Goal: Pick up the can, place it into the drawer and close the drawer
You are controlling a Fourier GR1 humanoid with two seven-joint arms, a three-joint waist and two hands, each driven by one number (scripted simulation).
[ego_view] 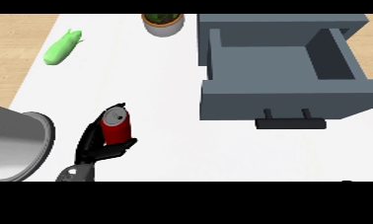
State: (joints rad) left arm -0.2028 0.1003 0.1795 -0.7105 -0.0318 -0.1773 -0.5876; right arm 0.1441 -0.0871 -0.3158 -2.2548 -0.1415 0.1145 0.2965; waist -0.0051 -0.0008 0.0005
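A red can (116,126) with a silver top stands tilted on the white counter (167,94) at the lower left. My left hand (93,145) is open around it, black fingers round its left side and the thumb under its lower right. The grey drawer (280,77) stands pulled open to the right of the can, and what shows of its inside is bare. Its dark handle (290,122) faces me. Just a dark tip of the right hand shows at the bottom right edge.
A green vegetable (63,46) lies at the far left. A potted plant (163,23) stands at the back, just left of the drawer's cabinet (284,23). A large grey rounded shape (22,144), perhaps my forearm, fills the lower left edge.
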